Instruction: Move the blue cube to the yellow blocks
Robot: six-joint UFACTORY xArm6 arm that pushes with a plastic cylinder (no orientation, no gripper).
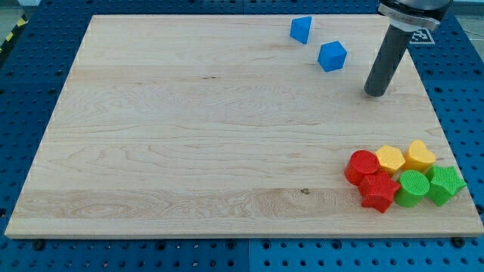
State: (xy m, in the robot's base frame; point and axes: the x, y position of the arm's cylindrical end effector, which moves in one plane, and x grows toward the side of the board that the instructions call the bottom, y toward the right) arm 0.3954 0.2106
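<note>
The blue cube [332, 57] is sitting near the counter's [189, 136] top right; my tip [374, 92] is resting just right of it, apart; there is no hand. Light, rigid, probably slippery; I'd push its upper face toward the yellow blocks [404, 157].

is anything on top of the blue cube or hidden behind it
Nothing sits on the blue cube; its top is bare. Behind it, toward the view's top, only the light wooden board shows, with a blue wedge-like block apart to the upper left. My tip stands to its right, not touching.
</note>
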